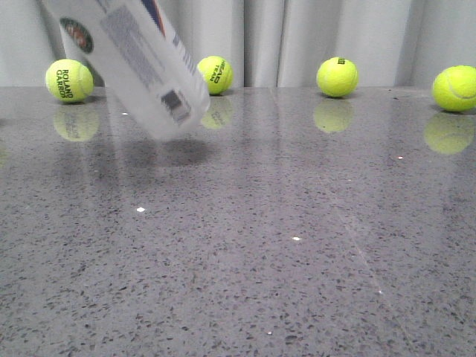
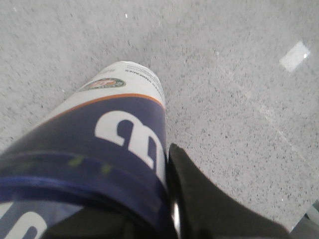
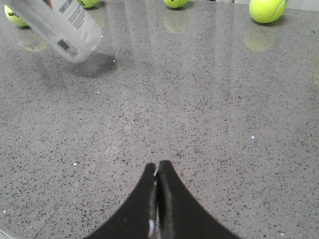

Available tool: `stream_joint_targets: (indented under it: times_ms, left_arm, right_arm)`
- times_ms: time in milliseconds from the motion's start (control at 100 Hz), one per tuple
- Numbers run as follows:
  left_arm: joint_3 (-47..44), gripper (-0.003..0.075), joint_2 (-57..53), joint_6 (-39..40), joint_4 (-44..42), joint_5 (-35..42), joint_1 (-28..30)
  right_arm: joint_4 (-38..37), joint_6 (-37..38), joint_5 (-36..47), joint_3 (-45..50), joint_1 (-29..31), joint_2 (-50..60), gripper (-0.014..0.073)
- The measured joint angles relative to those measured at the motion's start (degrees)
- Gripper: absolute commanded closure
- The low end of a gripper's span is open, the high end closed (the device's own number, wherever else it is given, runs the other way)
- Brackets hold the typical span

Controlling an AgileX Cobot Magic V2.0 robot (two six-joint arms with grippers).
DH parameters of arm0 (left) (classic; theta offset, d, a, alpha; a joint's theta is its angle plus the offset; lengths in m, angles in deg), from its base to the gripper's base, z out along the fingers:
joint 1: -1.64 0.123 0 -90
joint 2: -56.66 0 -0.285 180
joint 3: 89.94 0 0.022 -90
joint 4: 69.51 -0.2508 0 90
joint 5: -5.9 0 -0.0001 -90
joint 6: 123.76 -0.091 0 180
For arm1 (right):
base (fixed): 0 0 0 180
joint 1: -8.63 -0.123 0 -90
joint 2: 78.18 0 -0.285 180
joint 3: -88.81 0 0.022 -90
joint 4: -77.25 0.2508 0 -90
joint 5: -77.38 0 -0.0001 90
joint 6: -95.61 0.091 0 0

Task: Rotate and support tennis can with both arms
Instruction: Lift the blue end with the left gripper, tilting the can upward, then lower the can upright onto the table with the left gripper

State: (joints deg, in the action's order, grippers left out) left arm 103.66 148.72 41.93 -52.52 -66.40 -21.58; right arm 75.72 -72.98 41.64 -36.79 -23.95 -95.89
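left tool (image 2: pixel 172 219) grips tennis can (image 1: pixel 134 56), tilted above table (image 1: pixel 297 260) | right tool (image 3: pixel 158 172) closed, empty

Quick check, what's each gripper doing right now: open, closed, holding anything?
Left gripper: closed on the tennis can, which is tilted above the table.
Right gripper: closed, holding nothing, away from the can.
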Motion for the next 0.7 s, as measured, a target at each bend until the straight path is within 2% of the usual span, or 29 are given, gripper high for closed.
stream_joint_targets:
  times_ms: [460, 580, 700]
  left_arm:
    - [-0.8, 0.0731, 0.0, 0.0, 0.4, 0.0, 0.0]
    - [-0.8, 0.0637, 0.4, 0.0, 1.0, 0.0, 0.0]
    - [-0.8, 0.0449, 1.3, 0.0, 1.4, 0.0, 0.0]
  right_arm:
    - [0.0, 0.0, 0.0, 0.0, 0.0, 0.0, 0.0662]
    - [0.0, 0.0, 0.0, 0.0, 0.0, 0.0, 0.0662]
    - [0.0, 0.0, 0.0, 0.0, 0.0, 0.0, 0.0662]
